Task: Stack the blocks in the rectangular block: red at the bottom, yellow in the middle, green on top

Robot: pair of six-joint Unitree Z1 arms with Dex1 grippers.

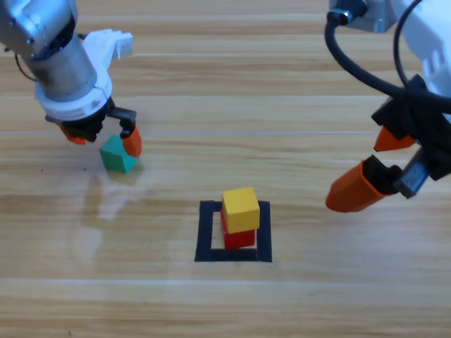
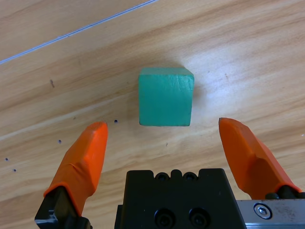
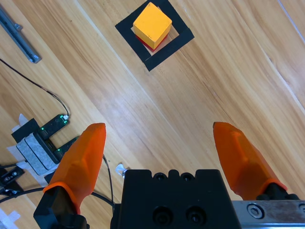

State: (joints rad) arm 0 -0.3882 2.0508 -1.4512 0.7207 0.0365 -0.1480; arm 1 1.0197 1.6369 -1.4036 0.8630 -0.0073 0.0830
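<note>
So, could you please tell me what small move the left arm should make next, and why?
Probably lower the left pincer a little further and close it on the green cube. Its jaws are open, with the cube lying just ahead between them, not yet gripped. The yellow cube already sits on the red cube inside the tape rectangle, so only green remains.
</note>
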